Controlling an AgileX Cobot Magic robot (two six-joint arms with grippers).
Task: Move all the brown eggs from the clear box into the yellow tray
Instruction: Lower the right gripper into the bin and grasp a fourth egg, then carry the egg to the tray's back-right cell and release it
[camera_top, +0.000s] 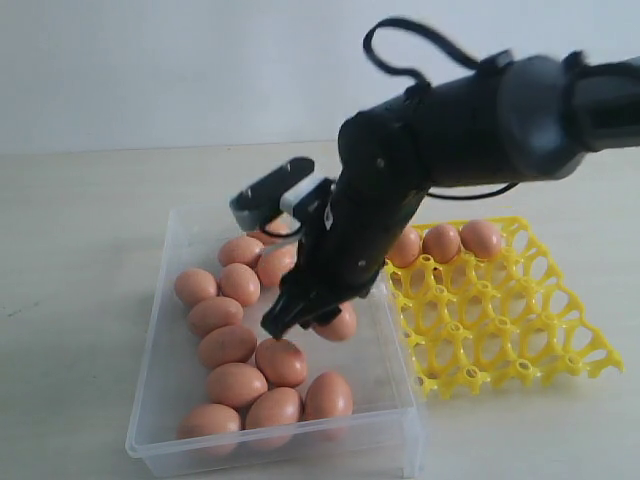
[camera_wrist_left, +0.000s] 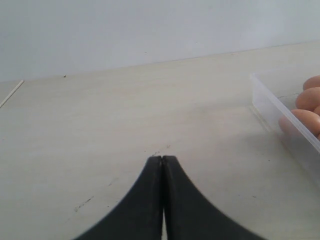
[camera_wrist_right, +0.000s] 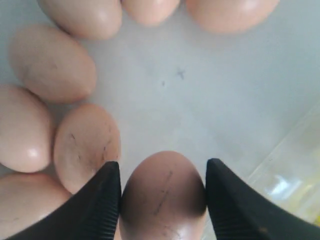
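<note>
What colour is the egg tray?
The egg tray is bright yellow, clearest in the exterior view.

Pale table, two things sitting on it
The light wood-grain table (camera_top: 80, 220) carries the clear box (camera_top: 280, 448) on the left and the yellow tray (camera_top: 505, 335) right alongside, too close to call contact; the left wrist view catches dark scuffs (camera_wrist_left: 84, 202) on the tabletop

Box (camera_top: 300, 450): left of tray (camera_top: 520, 330), just beside it.
Eggs (camera_top: 236, 384): most in box; three in tray's far row.
</note>
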